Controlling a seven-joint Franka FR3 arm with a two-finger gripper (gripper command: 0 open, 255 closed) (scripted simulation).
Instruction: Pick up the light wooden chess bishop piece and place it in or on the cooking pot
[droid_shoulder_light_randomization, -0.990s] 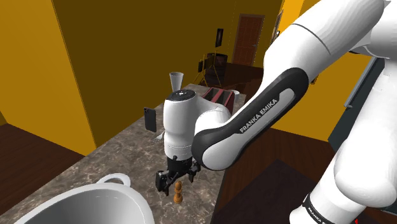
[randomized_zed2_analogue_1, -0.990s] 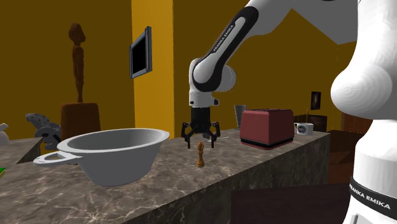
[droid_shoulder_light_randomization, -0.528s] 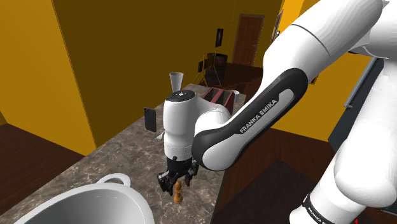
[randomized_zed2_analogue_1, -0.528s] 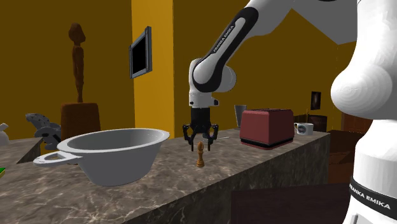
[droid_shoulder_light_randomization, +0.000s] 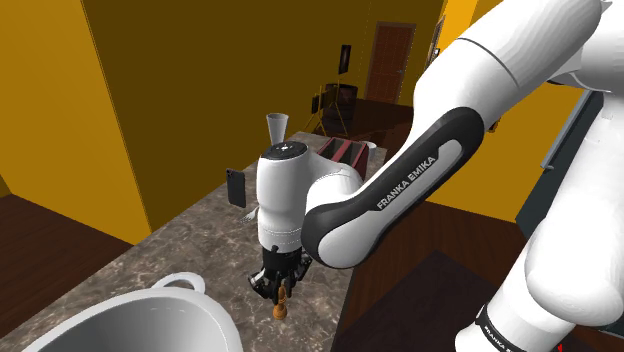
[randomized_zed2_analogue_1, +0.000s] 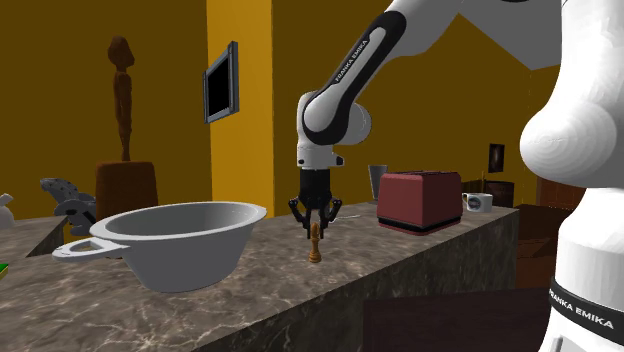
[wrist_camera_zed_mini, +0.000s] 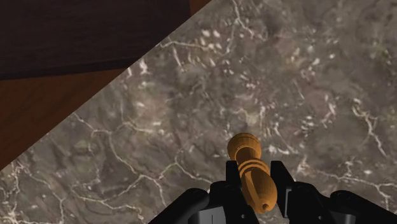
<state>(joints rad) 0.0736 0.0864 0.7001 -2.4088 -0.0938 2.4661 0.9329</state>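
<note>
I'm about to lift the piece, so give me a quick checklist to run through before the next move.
1. Chess bishop sits between the fingers of the claw: ok.
2. Fingers against the piece, no gap seen in the wrist view: ok.
3. Bishop upright on the marble counter: ok.
4. Cooking pot mouth open and facing up: ok.
5. Nothing standing between bishop and pot: ok.
6. Grip firm enough to hold through the lift: cannot tell.

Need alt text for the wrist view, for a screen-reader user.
A light wooden chess bishop stands on a brown marbled counter, clasped near its top by the black gripper. Beyond the counter's edge lies dark wooden floor.
</note>
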